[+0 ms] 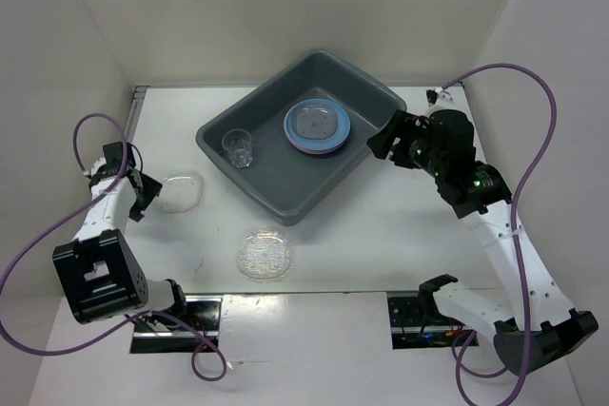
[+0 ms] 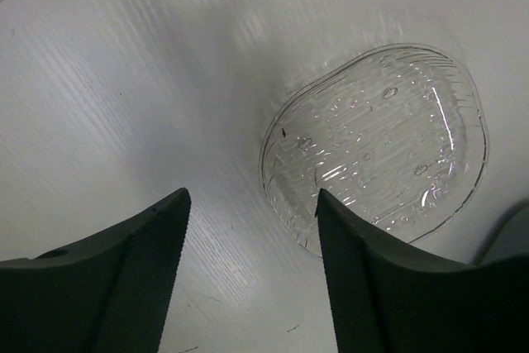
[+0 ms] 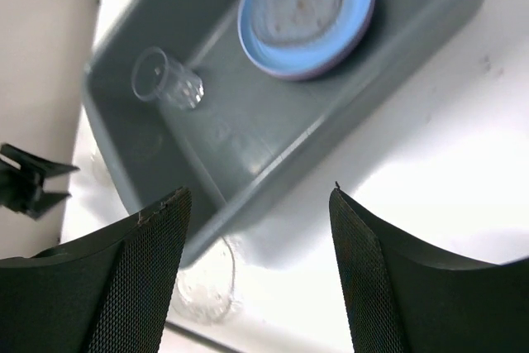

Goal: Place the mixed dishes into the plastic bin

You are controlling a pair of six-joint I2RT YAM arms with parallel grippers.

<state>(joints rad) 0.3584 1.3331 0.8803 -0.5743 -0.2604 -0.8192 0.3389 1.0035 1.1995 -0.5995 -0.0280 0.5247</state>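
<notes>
Top view: the grey plastic bin [image 1: 276, 199] holds a clear cup [image 1: 238, 147] and a blue plate [image 1: 317, 127]. Two clear textured glass plates lie on the white surface [image 1: 400, 235]. The left plate [image 1: 178, 191] is just beside the left gripper [image 1: 150, 193]. The front plate [image 1: 264, 253] is near the bin.

Left wrist view: the fingers [image 2: 140, 270] are apart and empty. The left plate lies ahead, right of the gap.

Right wrist view: the right gripper [image 3: 258, 190] has its fingers apart and empty, over the bin's near wall.

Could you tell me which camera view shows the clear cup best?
The right wrist view: the cup appears largest there, standing in the bin. The top view shows it smaller; the left wrist view misses it.
</notes>
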